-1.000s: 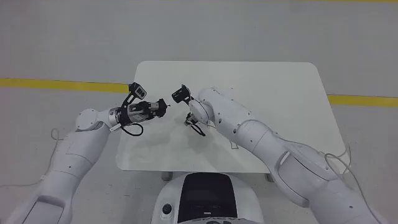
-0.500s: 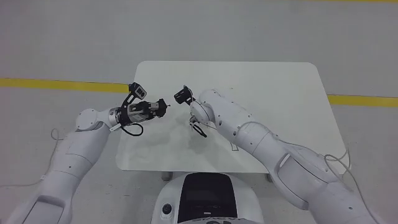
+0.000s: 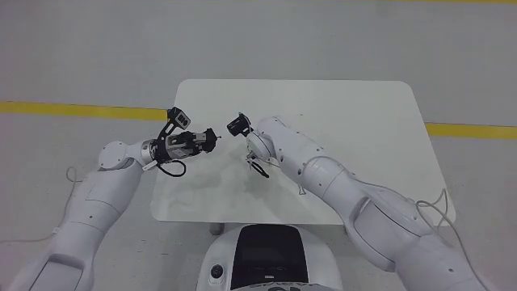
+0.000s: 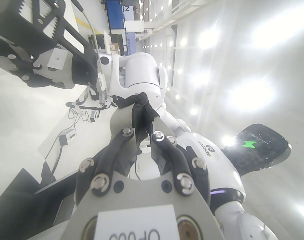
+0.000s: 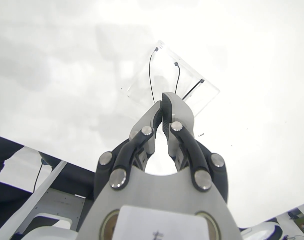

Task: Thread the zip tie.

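Noting from the top view: left gripper (image 3: 208, 139) hangs over the white table (image 3: 363, 113) near its 9 o'clock edge, tips aimed toward 3 o'clock. We see its fingers pinching a black strip (image 4: 142, 100), bunched past the tips; we cannot tell its form further. Right gripper (image 3: 254, 164) sits at 4 o'clock of the left one, close by, apart from it. Its fingers are pressed together, pad to pad. Just beyond its tips, a clear tray (image 5: 209, 89) lies flat on the table with three black zip ties (image 5: 150, 73) in it, heads away from the gripper, side by side.
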